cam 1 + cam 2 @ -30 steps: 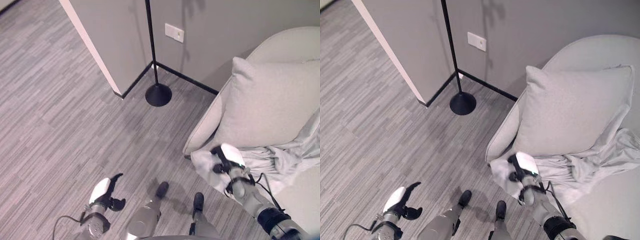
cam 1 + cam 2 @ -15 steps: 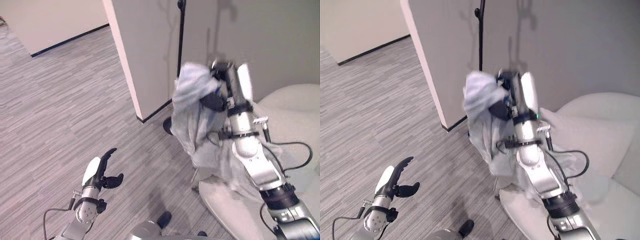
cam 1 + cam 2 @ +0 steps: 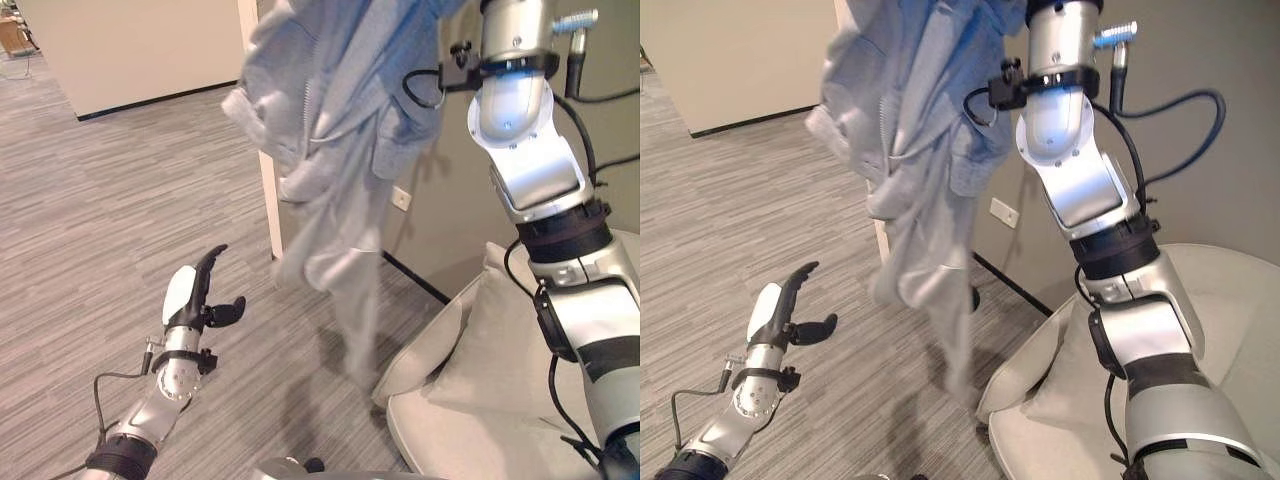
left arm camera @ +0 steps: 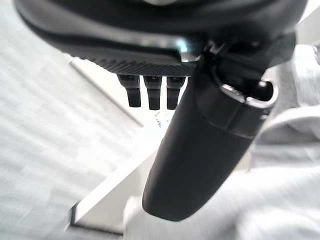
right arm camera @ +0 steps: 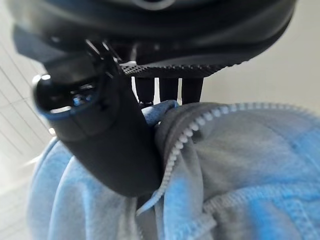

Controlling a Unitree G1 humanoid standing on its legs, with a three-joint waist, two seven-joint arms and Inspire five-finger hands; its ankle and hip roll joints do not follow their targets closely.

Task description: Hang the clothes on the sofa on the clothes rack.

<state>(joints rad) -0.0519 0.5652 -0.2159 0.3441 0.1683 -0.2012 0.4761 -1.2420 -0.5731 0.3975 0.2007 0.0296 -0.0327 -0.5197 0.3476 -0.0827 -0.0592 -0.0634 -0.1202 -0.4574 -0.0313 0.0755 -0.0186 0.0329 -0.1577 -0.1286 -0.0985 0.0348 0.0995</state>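
A soft, light blue jacket (image 3: 330, 130) with a white zipper hangs high in the air, floppy and wrinkled. The right robot hand (image 5: 100, 140) pinches its cloth by the zipper edge between thumb and fingers. The left robot hand (image 3: 195, 300) is low over the striped grey carpet (image 3: 90, 230), fingers straight, holding nothing. A puffy pale sofa (image 3: 470, 400) sits below at the right. A white wall corner (image 3: 268, 200) stands behind the jacket.

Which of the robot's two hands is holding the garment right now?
The right hand, raised high, grips the light blue zip-up jacket. The left hand hangs low over the floor, open and holding nothing.
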